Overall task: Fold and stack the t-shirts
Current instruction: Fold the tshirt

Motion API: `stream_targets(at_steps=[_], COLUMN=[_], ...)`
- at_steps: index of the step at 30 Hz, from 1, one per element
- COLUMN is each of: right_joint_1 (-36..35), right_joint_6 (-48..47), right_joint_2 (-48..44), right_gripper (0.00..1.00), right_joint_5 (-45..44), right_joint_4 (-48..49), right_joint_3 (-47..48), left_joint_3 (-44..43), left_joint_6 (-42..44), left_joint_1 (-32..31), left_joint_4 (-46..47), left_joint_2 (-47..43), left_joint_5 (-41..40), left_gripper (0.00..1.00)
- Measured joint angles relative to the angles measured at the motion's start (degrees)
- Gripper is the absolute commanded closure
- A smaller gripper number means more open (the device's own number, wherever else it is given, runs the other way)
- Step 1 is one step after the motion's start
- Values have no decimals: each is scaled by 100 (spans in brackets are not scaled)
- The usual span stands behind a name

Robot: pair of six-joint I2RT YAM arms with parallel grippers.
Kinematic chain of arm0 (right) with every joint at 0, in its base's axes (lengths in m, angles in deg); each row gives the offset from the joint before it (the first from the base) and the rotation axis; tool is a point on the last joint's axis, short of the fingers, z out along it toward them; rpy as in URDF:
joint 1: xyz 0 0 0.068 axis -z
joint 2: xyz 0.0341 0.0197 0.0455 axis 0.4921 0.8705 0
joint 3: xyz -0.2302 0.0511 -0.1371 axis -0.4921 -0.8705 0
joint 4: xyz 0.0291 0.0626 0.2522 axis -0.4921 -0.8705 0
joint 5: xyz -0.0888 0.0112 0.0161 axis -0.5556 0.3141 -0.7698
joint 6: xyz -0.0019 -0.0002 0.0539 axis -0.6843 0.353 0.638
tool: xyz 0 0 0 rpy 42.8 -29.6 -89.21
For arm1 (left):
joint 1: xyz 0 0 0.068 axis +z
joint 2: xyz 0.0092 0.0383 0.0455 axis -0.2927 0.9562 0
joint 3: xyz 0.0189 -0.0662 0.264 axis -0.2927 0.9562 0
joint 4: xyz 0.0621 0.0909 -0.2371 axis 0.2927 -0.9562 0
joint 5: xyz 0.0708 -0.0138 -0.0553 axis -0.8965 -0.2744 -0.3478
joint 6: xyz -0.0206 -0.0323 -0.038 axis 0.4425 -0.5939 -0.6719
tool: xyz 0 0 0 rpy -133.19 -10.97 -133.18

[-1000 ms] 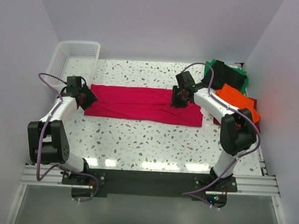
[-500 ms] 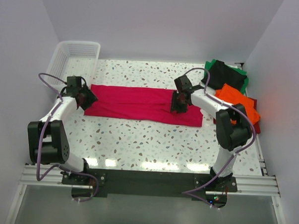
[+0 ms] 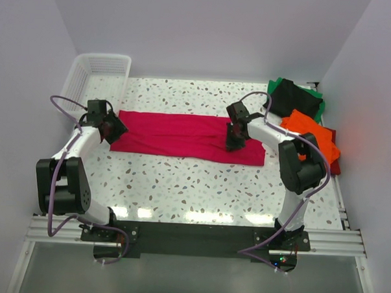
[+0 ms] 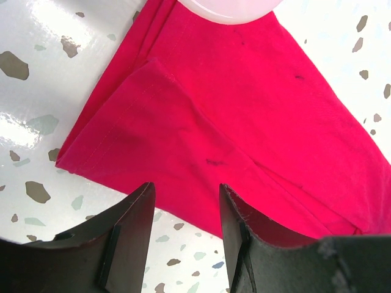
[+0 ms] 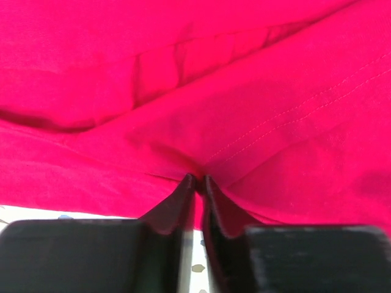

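Right arm has pulled in since a second ago: in the top view its elbow sits closer to the centre and the right gripper (image 3: 233, 136) has slid a bit toward the near edge of the crimson t-shirt (image 3: 176, 134) and dropped onto it. Left arm hasn't budged. Reads to me like the grab for the next fold is being made right now, lift not started

Top view: crimson t-shirt lies flat mid-table as a long narrow band running left to right, sides already folded in, so I'd say the lengthwise step is done and the crosswise fold is still to come. The right gripper is on its right third, the left gripper (image 3: 109, 126) at its left end. Other shirts are heaped at the far right against the wall: black shirt (image 3: 295, 96) on green shirt (image 3: 274, 89), orange shirt (image 3: 310, 131) on dark red shirt (image 3: 336, 167), all unfolded. White basket (image 3: 98, 71) far left corner, speckled table (image 3: 181, 185)

Left wrist view: left gripper (image 4: 185, 198) stands spread apart, nothing between the fingers, hovering over the band's end; layered hems and a folded-under flap show, a few dark specks on the cloth (image 4: 256, 110)

Right wrist view: right gripper (image 5: 197, 183) nipped nearly together on a small ridge of the crimson cloth (image 5: 201, 79), fabric puckering toward the tips, stitched hem line running diagonally beside it
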Motion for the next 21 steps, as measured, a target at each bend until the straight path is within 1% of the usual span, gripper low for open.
stream_targets(at_steps=[1, 2, 10, 21], right_joint_1=[-2, -2, -2, -2], right_joint_6=[-4, -13, -9, -83], right_joint_2=[13, 22, 28, 33], right_gripper=[99, 100, 100, 100], right_joint_5=[-2, -2, -109, -273], right_joint_4=[-9, -11, -83, -321], right_joint_3=[0, 0, 90, 715], left_joint_3=[0, 0, 0, 0], left_joint_6=[2, 2, 2, 0], left_joint_1=[0, 0, 0, 0], left_joint_4=[0, 0, 0, 0], left_joint_2=[0, 0, 0, 0], left_joint_5=[0, 0, 0, 0], left_gripper=[49, 49, 50, 50])
